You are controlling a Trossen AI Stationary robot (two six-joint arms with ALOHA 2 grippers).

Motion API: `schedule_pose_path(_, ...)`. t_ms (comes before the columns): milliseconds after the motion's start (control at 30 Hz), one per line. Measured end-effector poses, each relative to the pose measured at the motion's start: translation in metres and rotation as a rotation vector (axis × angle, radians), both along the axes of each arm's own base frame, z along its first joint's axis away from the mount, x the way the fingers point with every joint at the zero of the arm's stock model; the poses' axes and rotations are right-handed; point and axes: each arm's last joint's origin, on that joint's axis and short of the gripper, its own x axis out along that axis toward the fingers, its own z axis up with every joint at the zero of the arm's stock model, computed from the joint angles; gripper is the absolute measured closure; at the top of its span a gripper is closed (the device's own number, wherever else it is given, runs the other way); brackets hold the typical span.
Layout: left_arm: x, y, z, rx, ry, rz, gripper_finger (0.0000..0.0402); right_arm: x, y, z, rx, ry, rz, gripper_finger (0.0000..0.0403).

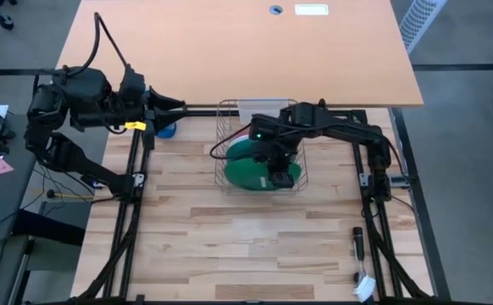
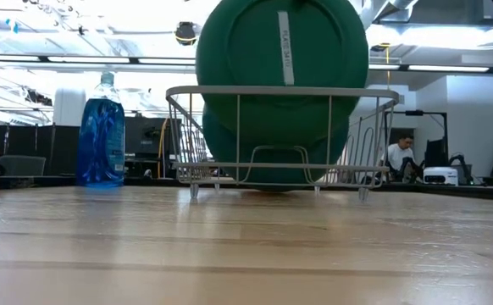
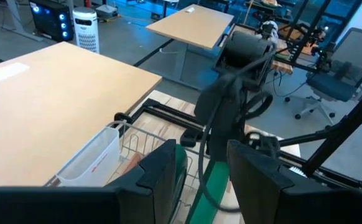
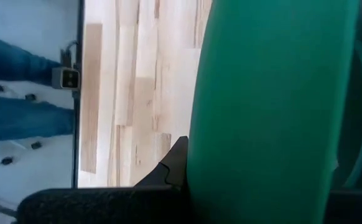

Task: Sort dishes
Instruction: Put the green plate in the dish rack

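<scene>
One dark green plate (image 2: 276, 59) stands on edge in the wire dish rack (image 1: 229, 152) at the centre of the high view, with a second green plate (image 2: 272, 144) lower behind the rack's front wires in the low view. The right gripper (image 1: 279, 176) is shut on the upper plate's rim, as the right wrist view shows. The left gripper (image 3: 199, 180) waits at the upper left of the high view, fingers parted and holding nothing.

Risk: the raised plate may strike the rack's top wire or the lower plate if lowered off-line, and an edge grip may let it rotate or slip.

Orientation: the upper plate is upright, its labelled face toward the low camera. Being round, it has no long axis; its disc plane runs left to right in the low view.
</scene>
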Motion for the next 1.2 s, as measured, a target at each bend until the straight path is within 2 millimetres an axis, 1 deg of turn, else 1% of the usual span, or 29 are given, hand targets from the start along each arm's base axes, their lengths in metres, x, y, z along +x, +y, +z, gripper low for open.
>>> schedule_pose_path(167,0.000,0.000,0.000,0.000,0.000,0.000,0.0263,-0.005,-0.003,0.021,-0.034,-0.083,-0.024,0.0350)
schedule_pose_path(233,0.000,0.000,0.000,0.001,0.001,0.000,0.0263,-0.007,-0.005,0.026,-0.036,-0.108,-0.028,0.0350)
schedule_pose_path(467,0.000,0.001,0.000,-0.002,-0.003,0.024,0.0263,-0.006,-0.005,0.024,-0.015,-0.094,-0.032,0.0350)
schedule_pose_path(567,0.000,0.001,0.000,-0.009,-0.005,0.028,0.0263,-0.002,-0.004,0.020,-0.011,-0.086,-0.016,0.0350)
schedule_pose_path(800,0.000,0.001,0.000,-0.015,-0.008,0.030,0.0263,0.004,-0.002,-0.012,-0.001,0.039,0.002,0.0350)
schedule_pose_path(900,0.000,0.001,0.000,-0.017,-0.009,0.030,0.0263,0.005,0.000,-0.021,-0.007,0.068,0.010,0.0350)
schedule_pose_path(1200,0.000,0.001,0.000,-0.016,-0.005,0.030,0.0263,0.005,0.001,-0.022,-0.021,0.077,0.010,0.0350)
